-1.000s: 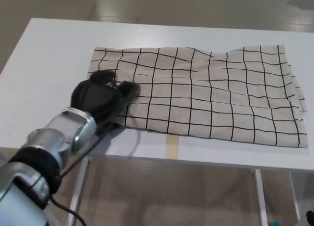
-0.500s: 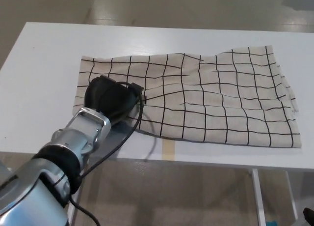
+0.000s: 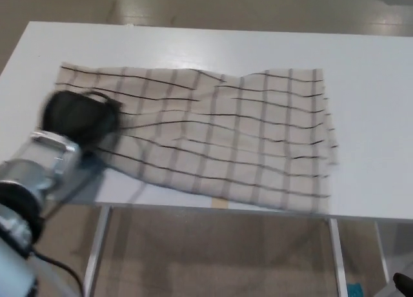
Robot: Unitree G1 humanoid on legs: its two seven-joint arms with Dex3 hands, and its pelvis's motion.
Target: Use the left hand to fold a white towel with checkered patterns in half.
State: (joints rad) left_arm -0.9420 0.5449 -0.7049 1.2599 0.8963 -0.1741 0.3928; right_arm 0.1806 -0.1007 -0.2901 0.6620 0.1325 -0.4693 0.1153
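- The robot's black left hand (image 3: 79, 118), on its silver forearm, sits at the far left of the head view, gripping and lifting the left end of the white cloth towel with the dark checkered grid (image 3: 213, 139).
- The picture is smeared with motion, so I cannot tell how far the fingers are apart, though they have hold of the cloth; the hand reads only as a dark rounded mass at the towel's near-left corner.
- Just right of the fingers the grid lines bend and fan outward from the hand, and shallow ripples run through the middle of the cloth. I judge from this that the hand is tugging at that end rather than merely lying on it.
- Further right of the fingers the towel spreads flat across the white rectangular bench (image 3: 361, 58), its right edge well apart from the hand and its near edge lying close along the bench's front edge.
- Only the tip of the robot's right hand shows, at the bottom right corner.
- Step in hand, as I judge it: dragging the towel leftward across the bench by its left end; the cloth is already doubled over, a lower layer showing at its right edge.
- The next move calls for a firm hold on that left edge and a further pull to the left.
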